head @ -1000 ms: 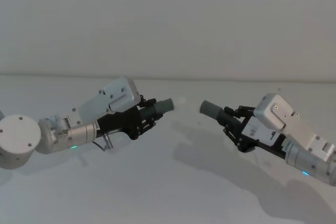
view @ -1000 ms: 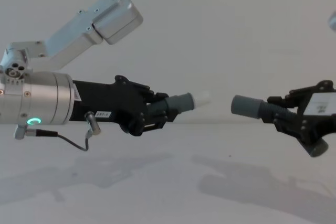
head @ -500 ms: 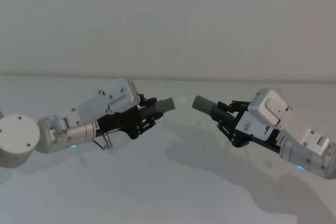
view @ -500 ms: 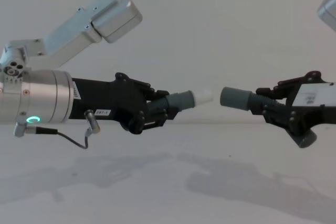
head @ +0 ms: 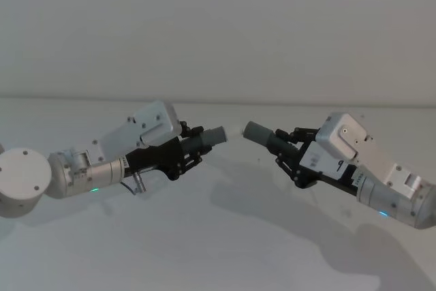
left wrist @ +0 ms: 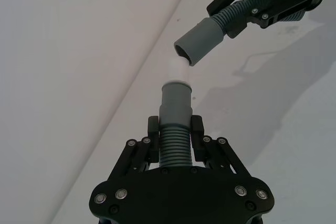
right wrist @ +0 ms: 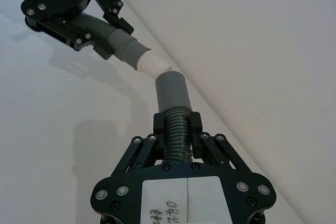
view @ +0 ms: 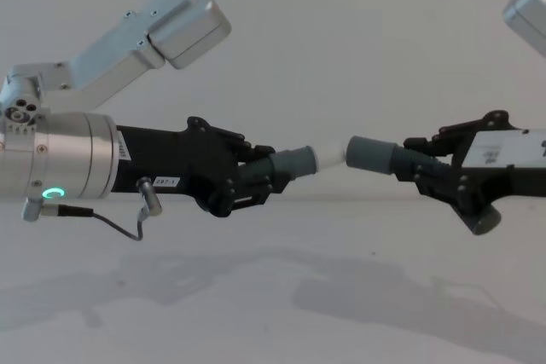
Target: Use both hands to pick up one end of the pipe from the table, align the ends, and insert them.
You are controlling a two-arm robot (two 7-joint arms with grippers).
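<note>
My right claw point(view: 418, 168), shut tight on its pipe point(view: 371, 154), has slid in – its cuff now meets the white tip point(view: 328, 156) of the pipe point(view: 294, 163) in my shut left claw point(view: 247, 178) – so pushing in comes next.

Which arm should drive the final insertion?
Right, probably. The right end effector holds the open grey cuff just at the white tip of the left end effector's pipe piece; advancing it leftward should seat them.

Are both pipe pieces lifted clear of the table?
Yes: in the chest view both grey corrugated pipe pieces hang above the white table.
</note>
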